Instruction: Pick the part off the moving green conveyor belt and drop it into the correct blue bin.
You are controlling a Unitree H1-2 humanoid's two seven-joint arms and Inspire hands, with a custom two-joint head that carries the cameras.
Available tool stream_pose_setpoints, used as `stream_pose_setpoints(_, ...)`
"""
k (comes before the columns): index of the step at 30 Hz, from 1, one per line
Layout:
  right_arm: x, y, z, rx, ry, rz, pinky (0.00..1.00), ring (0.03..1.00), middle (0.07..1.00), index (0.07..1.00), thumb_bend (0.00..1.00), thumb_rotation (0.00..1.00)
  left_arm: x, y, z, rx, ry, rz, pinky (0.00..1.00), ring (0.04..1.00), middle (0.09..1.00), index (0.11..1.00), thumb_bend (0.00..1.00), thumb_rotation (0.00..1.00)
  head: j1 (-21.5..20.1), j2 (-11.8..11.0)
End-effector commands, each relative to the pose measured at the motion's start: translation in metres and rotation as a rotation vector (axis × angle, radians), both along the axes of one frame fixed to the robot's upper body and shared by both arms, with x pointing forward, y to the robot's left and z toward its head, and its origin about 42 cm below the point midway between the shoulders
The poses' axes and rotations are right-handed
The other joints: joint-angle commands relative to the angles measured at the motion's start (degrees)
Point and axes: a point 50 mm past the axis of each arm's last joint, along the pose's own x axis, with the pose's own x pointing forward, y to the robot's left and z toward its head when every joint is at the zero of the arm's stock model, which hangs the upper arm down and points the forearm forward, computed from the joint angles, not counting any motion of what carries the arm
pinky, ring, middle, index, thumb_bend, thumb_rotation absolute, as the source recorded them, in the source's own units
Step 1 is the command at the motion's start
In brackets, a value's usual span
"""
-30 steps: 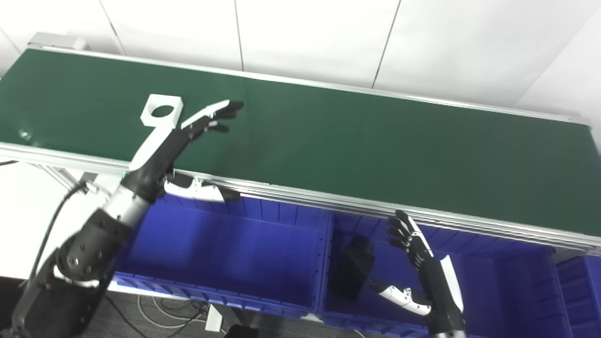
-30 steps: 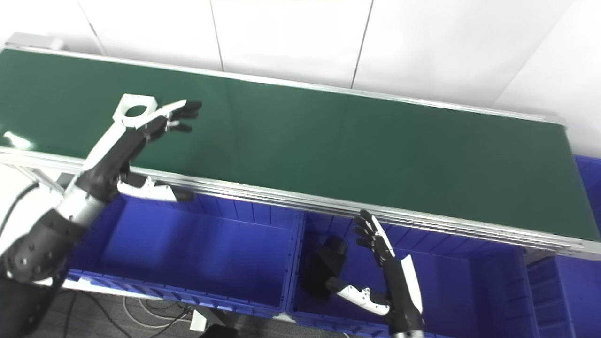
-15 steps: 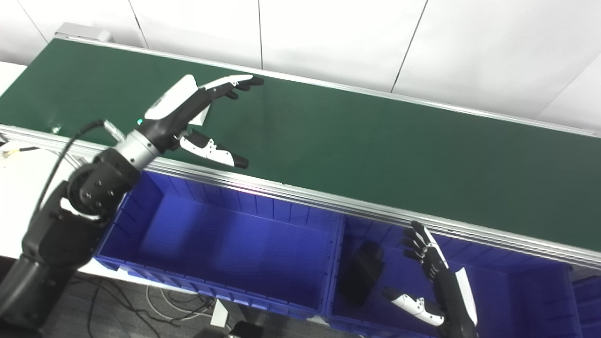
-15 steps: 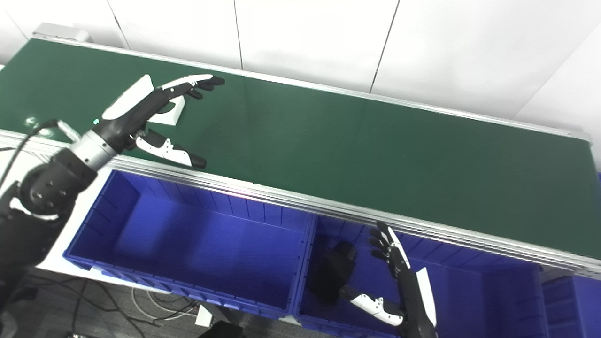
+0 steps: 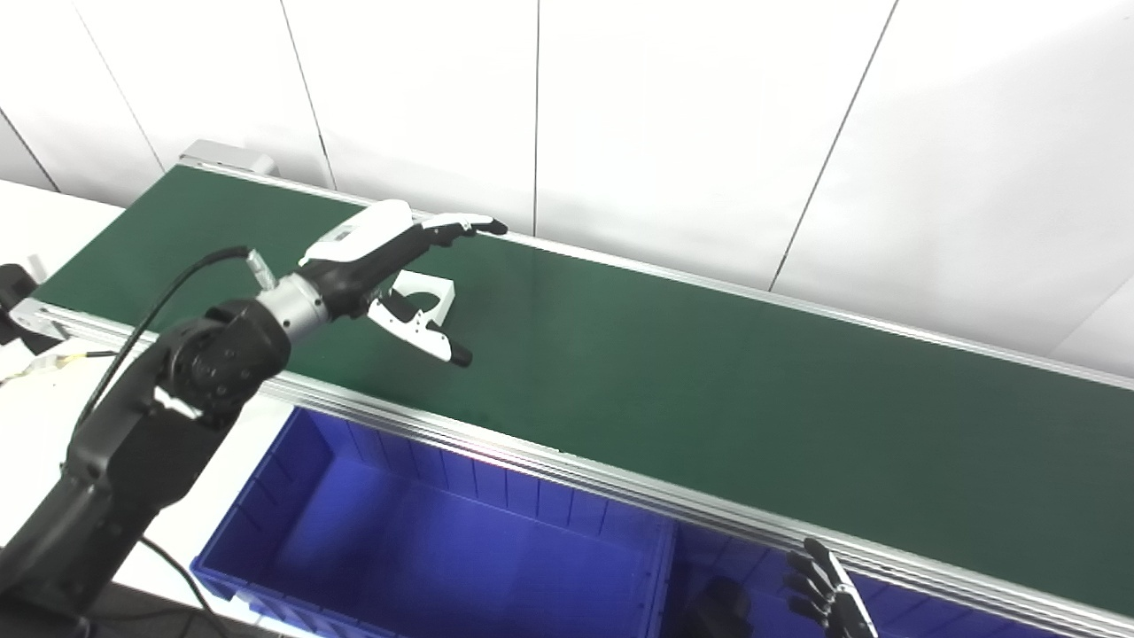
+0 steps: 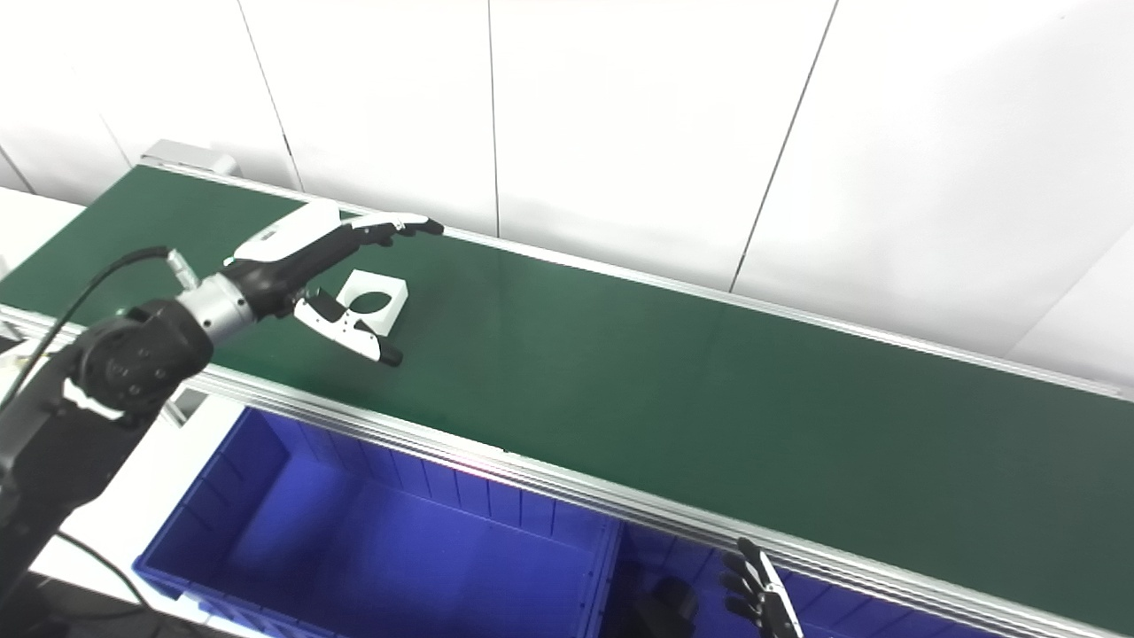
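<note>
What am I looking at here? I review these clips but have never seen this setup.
Both pictures come from two cameras side by side on a humanoid robot's head, so they show one scene. The long green conveyor belt carries a white square part with a round hole. The left robot hand hovers open around the part, fingers above and thumb in front; it holds nothing yet. Below the belt sits a blue bin. The right robot hand waits open at the bottom edge, beside a dark object in a second bin.
</note>
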Motion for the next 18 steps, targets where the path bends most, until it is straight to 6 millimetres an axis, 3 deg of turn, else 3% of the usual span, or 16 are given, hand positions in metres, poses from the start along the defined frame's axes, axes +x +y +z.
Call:
stream_pose_setpoints(1, 0.004, 0.0, 0.009, 0.022, -0.076, 0.007, 0.77, 0.836, 0.88, 0.943, 0.79, 0.47, 0.013, 0.009, 0.021, 0.05, -0.054, 0.015, 0.78, 0.877, 0.908, 0.878, 0.83, 0.36, -0.1, 0.01)
stream_pose_setpoints(10, 0.004, 0.0, 0.01, 0.032, -0.078, 0.014, 0.77, 0.834, 0.876, 0.945, 0.79, 0.46, 0.043, 0.019, 0.01, 0.165, 0.006, 0.062, 0.79, 0.882, 0.913, 0.88, 0.86, 0.32, -0.13, 0.26)
stream_pose_setpoints(18, 0.003, 0.0, 0.012, 0.039, -0.087, 0.003, 0.76, 0.813, 0.862, 0.937, 0.79, 0.45, 0.067, 0.013, -0.008, 0.266, 0.052, 0.075, 0.79, 0.88, 0.913, 0.879, 0.87, 0.26, -0.46, 0.43)
